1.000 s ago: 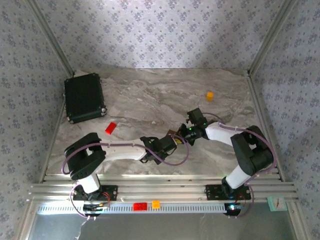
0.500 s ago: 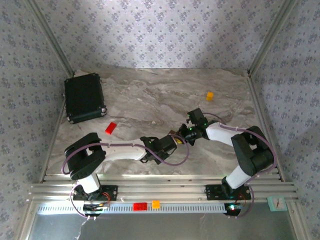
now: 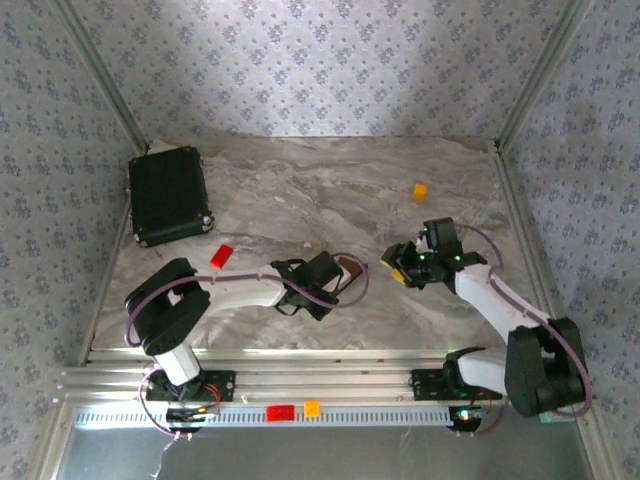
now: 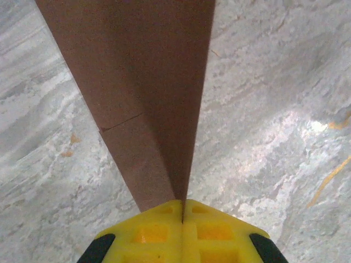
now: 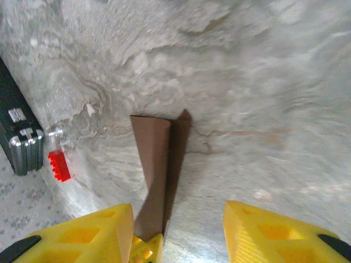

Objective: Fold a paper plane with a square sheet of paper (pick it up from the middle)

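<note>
The dark brown paper, folded into a narrow paper plane with a centre crease, sticks out from my left gripper. Its yellow fingers are pressed shut on the fold's narrow end. From above, the left gripper holds the plane just over the table's middle. My right gripper stands apart to the right of it, open. In the right wrist view the plane rises ahead of the open right gripper, closer to the left finger, with nothing between the fingers.
A black case lies at the far left of the marble table. A small red block sits near it and a small orange block at the far right. The case and red block also appear in the right wrist view.
My right gripper has opened, let go of the paper and drawn back to the right. The left gripper stays shut on the plane.
</note>
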You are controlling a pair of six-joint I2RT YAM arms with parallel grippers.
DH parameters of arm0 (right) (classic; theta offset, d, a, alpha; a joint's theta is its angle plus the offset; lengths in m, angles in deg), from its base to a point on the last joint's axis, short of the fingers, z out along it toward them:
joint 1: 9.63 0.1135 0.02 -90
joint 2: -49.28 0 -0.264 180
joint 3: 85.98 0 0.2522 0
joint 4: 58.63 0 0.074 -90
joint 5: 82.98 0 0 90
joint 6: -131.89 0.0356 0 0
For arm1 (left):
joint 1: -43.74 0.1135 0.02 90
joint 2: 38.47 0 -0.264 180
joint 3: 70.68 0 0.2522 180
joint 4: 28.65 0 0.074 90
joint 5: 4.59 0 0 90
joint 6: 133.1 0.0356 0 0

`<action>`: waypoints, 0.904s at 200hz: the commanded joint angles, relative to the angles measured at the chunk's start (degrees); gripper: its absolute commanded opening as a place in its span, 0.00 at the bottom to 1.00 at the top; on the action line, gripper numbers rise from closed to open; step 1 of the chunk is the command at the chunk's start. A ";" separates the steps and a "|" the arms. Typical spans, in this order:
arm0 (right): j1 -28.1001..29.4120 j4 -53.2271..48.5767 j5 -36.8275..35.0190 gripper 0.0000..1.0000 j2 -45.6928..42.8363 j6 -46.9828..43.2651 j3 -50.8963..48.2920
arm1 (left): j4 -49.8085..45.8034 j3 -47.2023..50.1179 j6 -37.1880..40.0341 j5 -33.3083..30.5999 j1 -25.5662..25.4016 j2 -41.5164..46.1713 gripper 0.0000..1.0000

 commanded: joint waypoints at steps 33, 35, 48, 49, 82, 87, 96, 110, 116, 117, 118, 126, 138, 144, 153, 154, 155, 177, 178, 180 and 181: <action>-3.43 -0.68 -0.40 0.49 -7.76 0.65 -5.97 | 5.60 2.07 -4.47 16.68 4.81 0.79 0.00; -3.40 -0.63 -0.38 0.49 -7.89 0.65 -5.99 | 5.69 2.06 -4.57 16.95 4.95 0.74 0.00; -3.39 0.06 0.08 0.48 -8.19 0.61 -6.55 | 6.17 2.16 -4.95 18.92 5.62 0.22 0.00; -3.39 0.20 0.24 0.48 -8.20 0.64 -6.64 | 6.20 2.20 -4.96 19.01 5.70 0.16 0.00; -3.31 0.81 1.11 0.48 -8.02 0.23 -7.04 | 6.49 1.85 -5.77 20.76 6.58 -1.44 0.00; -3.26 0.87 1.12 0.48 -8.02 0.22 -7.10 | 6.55 1.73 -5.85 20.83 6.54 -1.74 0.00; -3.15 1.10 1.09 0.48 -8.02 0.21 -7.26 | 6.40 1.60 -5.94 20.94 6.57 -2.11 0.00; -2.73 1.61 1.03 0.47 -7.95 0.20 -7.49 | 5.85 0.97 -6.06 20.94 6.51 -2.80 0.00; -2.53 1.75 0.91 0.47 -7.86 0.20 -7.57 | 5.65 0.73 -6.03 20.94 6.58 -3.08 0.00; -2.48 1.80 0.88 0.47 -7.85 0.21 -7.57 | 5.63 0.69 -6.03 20.94 6.58 -3.15 0.00; -2.41 1.83 0.91 0.47 -7.85 0.21 -7.62 | 5.62 0.67 -6.03 20.94 6.58 -3.15 0.00; -1.96 2.26 0.94 0.47 -7.68 0.00 -7.69 | 5.16 0.35 -6.03 20.66 6.57 -3.46 0.00; -1.11 2.85 0.73 0.46 -7.26 -0.32 -7.76 | 4.45 -0.18 -6.03 20.16 6.58 -3.80 0.01; -0.63 3.24 0.70 0.45 -7.05 -0.44 -7.86 | 4.14 -0.33 -5.95 19.98 6.58 -3.92 0.02; 0.28 4.20 0.47 0.43 -6.73 -0.64 -7.92 | 3.32 -0.76 -5.78 19.80 6.58 -4.17 0.03; 0.38 4.26 0.44 0.42 -6.68 -0.66 -7.93 | 3.32 -0.85 -5.78 19.80 6.58 -4.23 0.03; 0.47 4.29 0.43 0.42 -6.65 -0.71 -7.93 | 3.24 -0.85 -5.73 19.80 6.58 -4.25 0.03; 3.90 8.20 -0.48 0.35 -5.96 -1.19 -8.75 | 2.18 -1.80 -5.46 19.98 6.58 -4.97 0.04; 4.12 8.45 -0.52 0.35 -5.90 -1.19 -8.78 | 2.09 -1.85 -5.44 19.98 6.58 -5.02 0.04; 4.51 8.89 -0.61 0.34 -5.80 -1.19 -8.91 | 2.05 -1.89 -5.42 20.04 6.58 -5.06 0.04; 4.73 9.11 -0.67 0.33 -5.73 -1.19 -8.95 | 2.03 -1.90 -5.42 20.09 6.58 -5.11 0.04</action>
